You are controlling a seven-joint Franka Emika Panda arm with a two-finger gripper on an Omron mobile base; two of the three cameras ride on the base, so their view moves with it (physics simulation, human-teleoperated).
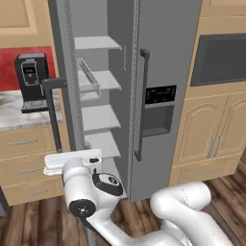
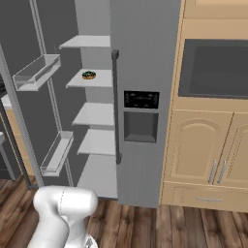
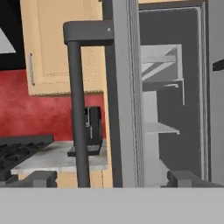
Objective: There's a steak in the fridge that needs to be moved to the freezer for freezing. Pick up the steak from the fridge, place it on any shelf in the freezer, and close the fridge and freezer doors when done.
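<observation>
Inside fridge (image 2: 92, 116): four pale shelves, two door bins.

Small dark round item on fridge shelf (image 2: 88, 74), right base view: too small for me to tell what it is; doesn't read as pinkish-red. Open fridge door (image 3: 124, 94) seen edge-on in hand view, top cut by the frame, and it leaves much of the fridge (image 3: 168, 109) interior visible to its right. Coffee machine (image 3: 89, 129) half covered by the door handle (image 3: 78, 109). In left base view the arm (image 1: 91, 185) covers the lowest shelves. Freezer door (image 2: 145, 97) closed, so freezer interior hidden. Both fingertips (image 3: 37, 178) clipped at the hand view's bottom.
</observation>
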